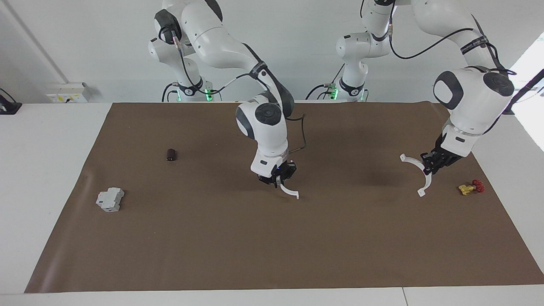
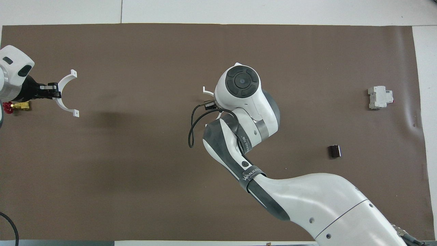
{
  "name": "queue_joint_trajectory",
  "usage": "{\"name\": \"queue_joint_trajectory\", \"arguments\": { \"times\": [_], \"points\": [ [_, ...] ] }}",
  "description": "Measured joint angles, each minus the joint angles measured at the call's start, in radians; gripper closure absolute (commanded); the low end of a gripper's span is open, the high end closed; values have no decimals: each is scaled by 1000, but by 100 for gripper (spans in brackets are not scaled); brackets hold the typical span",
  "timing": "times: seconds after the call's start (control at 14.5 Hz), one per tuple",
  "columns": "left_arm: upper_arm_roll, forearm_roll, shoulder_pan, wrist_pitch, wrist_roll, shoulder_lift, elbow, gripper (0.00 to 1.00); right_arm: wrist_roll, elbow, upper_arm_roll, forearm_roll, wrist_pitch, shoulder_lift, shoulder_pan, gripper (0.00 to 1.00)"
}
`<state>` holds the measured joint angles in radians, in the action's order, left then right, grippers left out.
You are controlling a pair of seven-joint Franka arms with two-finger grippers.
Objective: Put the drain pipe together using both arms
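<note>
The drain pipe is in two white half-ring arcs, each held in the air. My right gripper (image 1: pixel 278 180) is shut on one arc (image 1: pixel 290 192) and holds it just over the middle of the brown mat (image 1: pixel 272 246). In the overhead view the right arm covers most of that arc (image 2: pixel 206 90) and the right gripper (image 2: pixel 209 104). My left gripper (image 1: pixel 429 167) is shut on the other arc (image 1: pixel 426 183) over the left arm's end of the mat. The overhead view shows the left gripper (image 2: pixel 54 93) with its arc (image 2: pixel 63 83) opening toward the middle.
A grey boxy block (image 1: pixel 110 199) (image 2: pixel 378 97) lies at the right arm's end. A small dark cylinder (image 1: pixel 171 154) (image 2: pixel 334 151) lies nearer to the robots than the block. A red and yellow valve (image 1: pixel 471 187) (image 2: pixel 15 106) lies beside the left gripper.
</note>
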<state>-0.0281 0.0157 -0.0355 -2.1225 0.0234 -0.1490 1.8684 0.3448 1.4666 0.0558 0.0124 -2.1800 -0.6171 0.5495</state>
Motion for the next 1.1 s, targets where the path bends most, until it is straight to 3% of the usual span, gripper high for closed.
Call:
{"name": "queue_joint_trajectory", "arguments": {
  "times": [0.28, 0.69, 0.83, 0.9, 0.97, 1.03, 1.1],
  "points": [
    [0, 0, 0, 0, 0, -3, -3, 100, 10, -43, -1, -110, 32, -43, 7, 98],
    [0, 0, 1, 0, 0, -5, -5, 100, 41, -12, 1, -115, -10, -56, 8, 91],
    [1, -1, 2, 0, 0, -5, -6, 100, 76, 0, 1, -115, -27, -57, 9, 81],
    [1, -2, 2, 0, 0, -5, -6, 100, 82, 0, 1, -115, -27, -57, 8, 64],
    [2, -2, 2, -1, 0, -5, -6, 100, 84, 0, 1, -115, -27, -56, 8, 23],
    [2, -2, 2, -2, 0, -5, -6, 100, 87, 3, 1, -115, -28, -57, 9, 0],
    [2, -2, 2, -4, 0, -5, -7, 100, 91, 4, 1, -115, -30, -57, 9, 0]
  ]
}}
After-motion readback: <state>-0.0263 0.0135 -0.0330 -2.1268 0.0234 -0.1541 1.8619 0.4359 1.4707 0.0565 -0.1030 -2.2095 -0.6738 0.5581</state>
